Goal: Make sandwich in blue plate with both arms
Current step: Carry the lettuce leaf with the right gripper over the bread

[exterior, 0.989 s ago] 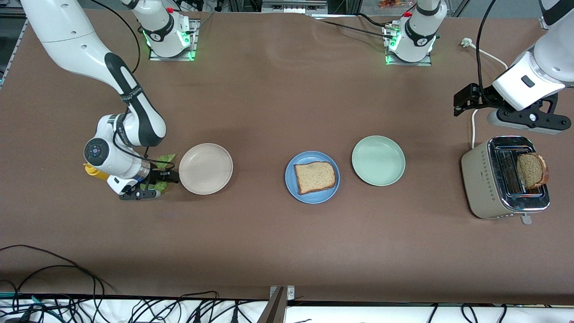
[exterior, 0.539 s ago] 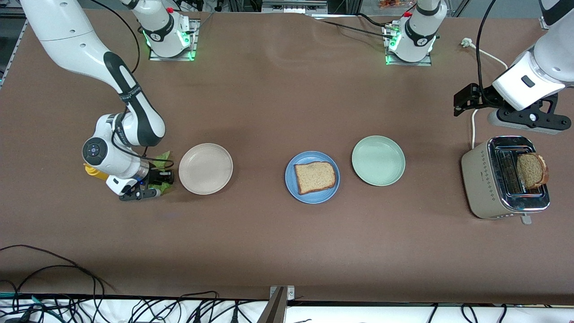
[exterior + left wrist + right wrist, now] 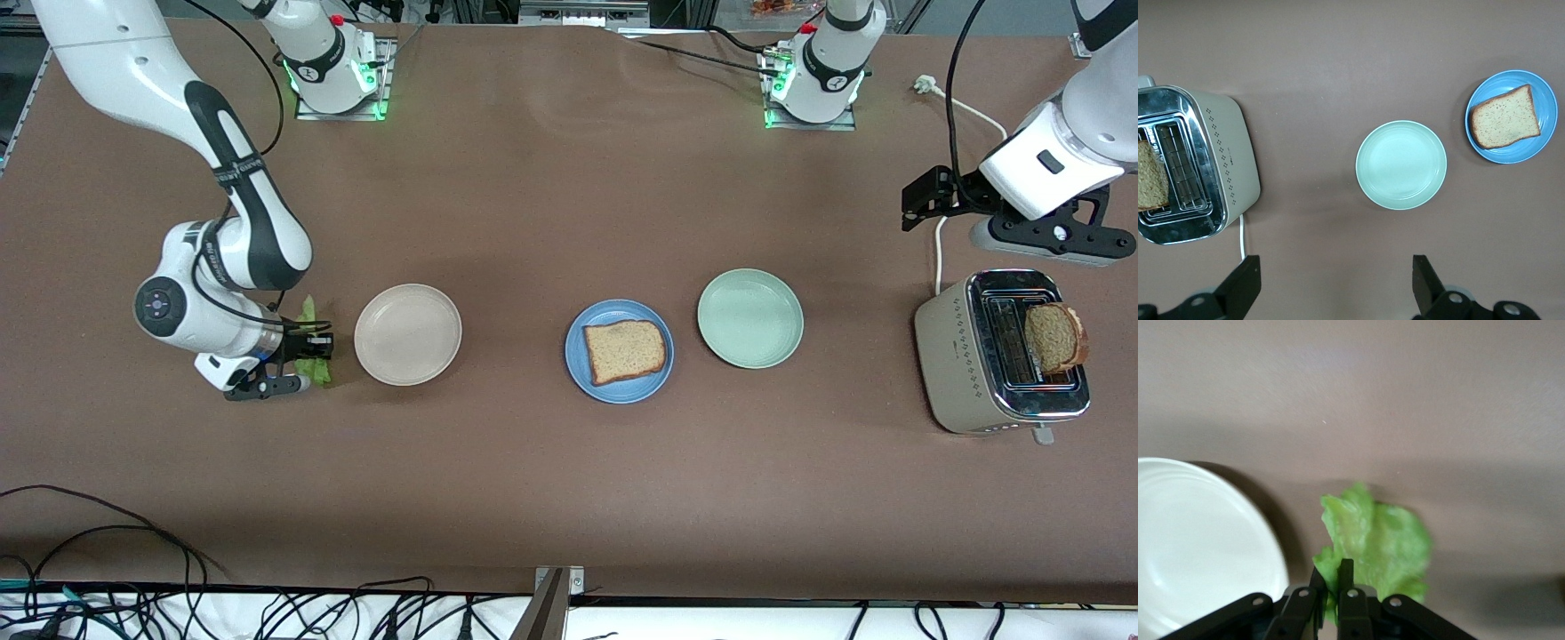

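My right gripper (image 3: 313, 354) (image 3: 1333, 577) is shut on a ruffled green lettuce leaf (image 3: 311, 360) (image 3: 1378, 540), held low over the table beside the cream plate (image 3: 407, 334). The blue plate (image 3: 578, 351) (image 3: 1537, 148) lies mid-table with one brown bread slice (image 3: 624, 351) (image 3: 1505, 119) on it. A second slice (image 3: 1053, 338) (image 3: 1151, 177) stands in the toaster (image 3: 969, 356). My left gripper (image 3: 1053, 236) (image 3: 1335, 280) waits open and empty in the air over the table next to the toaster.
A mint-green plate (image 3: 749, 318) (image 3: 1401, 165) lies between the blue plate and the toaster. The cream plate's rim (image 3: 1238, 520) is close to the lettuce. The toaster's white cord (image 3: 938, 249) runs toward the bases. Cables (image 3: 107, 533) trail along the table's front edge.
My right gripper has shut on the lettuce and drawn it slightly away from the cream plate, bunching the leaf. The yellow item beside the wrist is now hidden. The left arm has barely moved.
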Controlling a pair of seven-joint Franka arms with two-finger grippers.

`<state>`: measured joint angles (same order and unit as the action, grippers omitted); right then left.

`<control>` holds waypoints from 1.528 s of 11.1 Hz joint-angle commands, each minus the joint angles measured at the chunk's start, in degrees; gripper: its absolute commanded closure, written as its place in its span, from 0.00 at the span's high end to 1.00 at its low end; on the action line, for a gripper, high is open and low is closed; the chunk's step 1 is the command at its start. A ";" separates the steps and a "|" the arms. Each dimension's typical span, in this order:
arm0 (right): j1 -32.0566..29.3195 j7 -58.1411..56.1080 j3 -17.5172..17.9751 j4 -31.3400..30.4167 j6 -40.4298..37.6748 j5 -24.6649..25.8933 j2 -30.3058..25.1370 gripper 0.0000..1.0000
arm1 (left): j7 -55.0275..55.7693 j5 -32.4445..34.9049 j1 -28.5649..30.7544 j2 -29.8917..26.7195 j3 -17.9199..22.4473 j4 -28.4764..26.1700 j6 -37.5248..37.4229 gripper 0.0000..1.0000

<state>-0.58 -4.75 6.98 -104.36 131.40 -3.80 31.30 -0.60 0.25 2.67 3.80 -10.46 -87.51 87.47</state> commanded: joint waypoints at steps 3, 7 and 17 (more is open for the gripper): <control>1.45 4.46 0.93 5.49 -9.31 -1.38 -3.51 0.00 | 0.17 0.80 0.58 -0.90 -0.09 -0.21 0.25 1.00; 10.49 21.23 0.67 5.75 -12.48 -1.38 -6.77 0.00 | 0.17 0.89 0.58 -0.90 -0.09 -0.21 0.25 1.00; 43.18 64.91 -9.51 21.54 -14.33 -2.09 3.83 0.00 | 0.25 0.89 -0.03 -0.82 -1.15 0.15 0.42 1.00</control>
<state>37.14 52.55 0.88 -91.27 118.55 -4.48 28.69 -0.60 0.26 2.70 3.60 -11.38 -87.46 87.70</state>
